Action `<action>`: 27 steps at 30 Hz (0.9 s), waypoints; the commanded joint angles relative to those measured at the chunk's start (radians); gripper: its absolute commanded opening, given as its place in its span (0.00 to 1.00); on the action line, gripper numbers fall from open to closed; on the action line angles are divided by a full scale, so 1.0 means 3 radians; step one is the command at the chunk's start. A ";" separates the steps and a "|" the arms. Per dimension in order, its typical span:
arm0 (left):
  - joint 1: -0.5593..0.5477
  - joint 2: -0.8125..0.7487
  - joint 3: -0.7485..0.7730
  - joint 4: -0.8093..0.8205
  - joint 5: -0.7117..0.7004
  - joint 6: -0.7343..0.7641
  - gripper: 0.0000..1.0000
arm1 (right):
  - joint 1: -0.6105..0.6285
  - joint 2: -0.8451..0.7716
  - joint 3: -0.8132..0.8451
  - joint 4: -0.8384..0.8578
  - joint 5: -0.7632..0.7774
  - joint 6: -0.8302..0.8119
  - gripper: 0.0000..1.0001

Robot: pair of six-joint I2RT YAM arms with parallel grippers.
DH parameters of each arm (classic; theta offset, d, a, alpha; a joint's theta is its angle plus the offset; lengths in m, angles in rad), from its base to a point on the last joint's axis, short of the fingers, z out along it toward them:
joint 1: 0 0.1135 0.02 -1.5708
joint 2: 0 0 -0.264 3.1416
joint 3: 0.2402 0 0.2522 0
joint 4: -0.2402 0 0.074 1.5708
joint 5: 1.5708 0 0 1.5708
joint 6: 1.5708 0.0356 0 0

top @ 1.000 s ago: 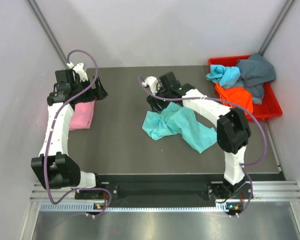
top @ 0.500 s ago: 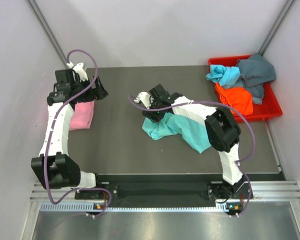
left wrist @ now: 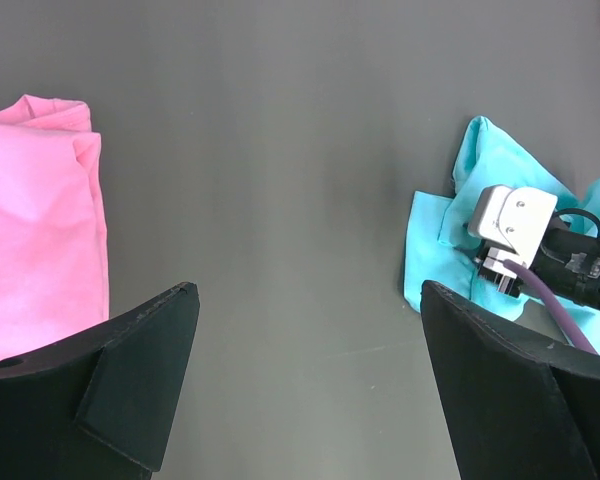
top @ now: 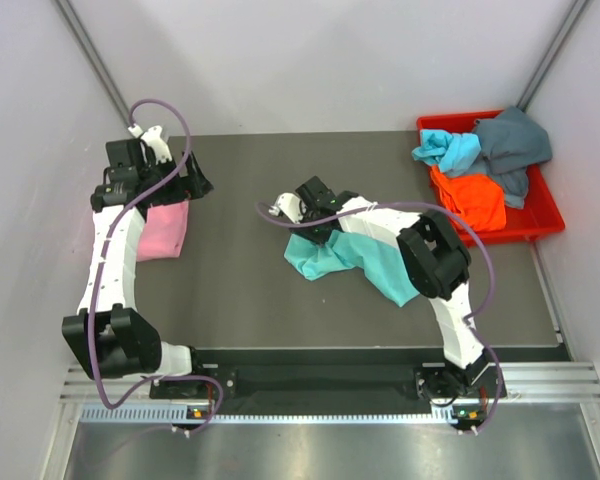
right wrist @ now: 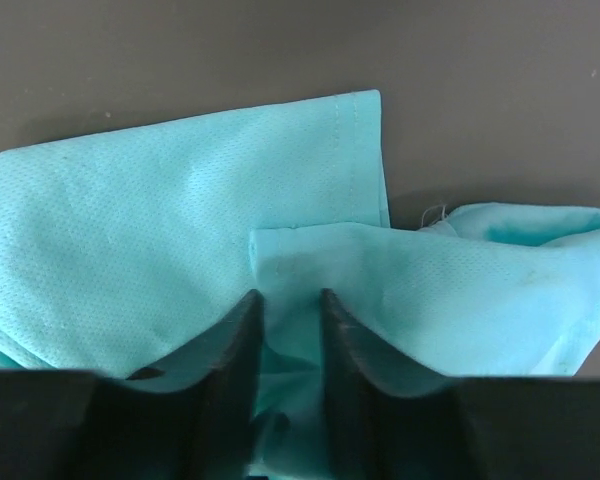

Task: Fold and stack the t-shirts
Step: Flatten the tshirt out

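right pincer (right wrist: 292,302) nipped onto a fold of the teal shirt (right wrist: 180,220), centre of the overhead view
the grip looks to catch only 1 thin layer near the hem, so a pull could slip free or drag the bunched cloth into a worse heap on the table (top: 230,280). the left pincer (left wrist: 307,295) hangs wide apart and empty, upper left, beside the pink shirt (left wrist: 35,230), too far off to help. other shirts (top: 475,195) sit in the red bin (top: 548,220), upper right.
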 commanded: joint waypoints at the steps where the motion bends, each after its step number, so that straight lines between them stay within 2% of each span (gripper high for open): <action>1: 0.0035 -0.0155 0.0041 0.0087 0.0087 -0.0063 0.96 | 0.0030 -0.0019 0.0105 0.0112 0.0094 -0.0042 0.26; 5: 0.0046 -0.0150 0.0005 0.0118 0.0133 -0.0099 0.96 | 0.0035 -0.0085 0.0110 0.0173 0.0242 -0.0042 0.08; 6: 0.0046 -0.0150 -0.0005 0.0138 0.0148 -0.0109 0.96 | 0.0035 -0.0101 0.0120 0.0183 0.0268 -0.0068 0.00; 14: 0.0045 -0.0099 -0.0077 0.0199 0.0256 -0.0119 0.94 | -0.0010 -0.0458 0.0370 0.0332 0.0672 -0.0165 0.00; 22: 0.0046 -0.0073 -0.0072 0.0261 0.0297 -0.0186 0.94 | -0.0138 -0.0959 0.1183 0.0434 0.0734 -0.0155 0.00; 27: 0.0046 -0.0068 -0.0041 0.0286 0.0307 -0.0216 0.94 | -0.0164 -0.1093 0.1648 0.0521 0.0790 -0.0033 0.00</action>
